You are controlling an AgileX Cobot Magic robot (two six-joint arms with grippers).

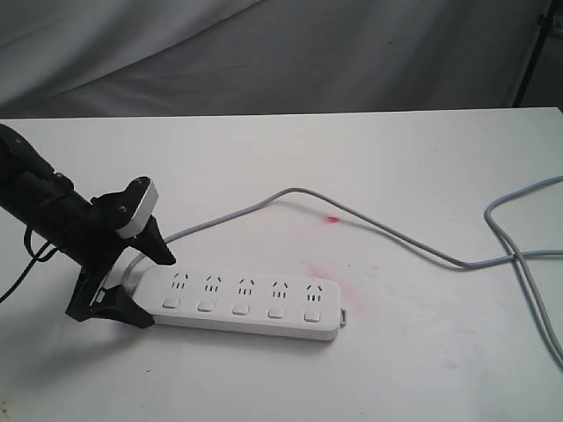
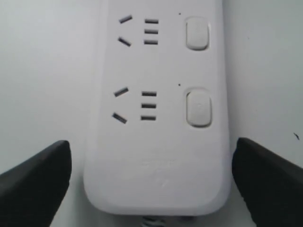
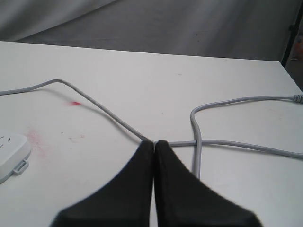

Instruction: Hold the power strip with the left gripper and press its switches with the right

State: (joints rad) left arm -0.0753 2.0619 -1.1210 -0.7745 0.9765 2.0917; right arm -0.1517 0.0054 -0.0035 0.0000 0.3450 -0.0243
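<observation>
In the left wrist view the power strip (image 2: 156,142) is seen lying flat on the white table (image 2: 42,71). Its rounded cord end sits between the two black fingers of the left end effector (image 2: 151,184), which is spread wide and has hold of nothing; a gap is left at each side. In the exterior view the strip is placed left of centre, with its grey cord (image 1: 396,237) trailing away to the right. The right end effector (image 3: 154,146) is fully closed on nothing and is held over the cord, well apart from the strip.

The strip is judged to be light, stiff and smooth-sided. It would likely slide or pivot on the table when a switch is pressed, and it could be tugged by the springy cord. A hold is best taken across the narrow width at the cord end, on the long side walls. That hold should be kept short of the nearest of the switches (image 2: 199,108), so that all the buttons are left free.
</observation>
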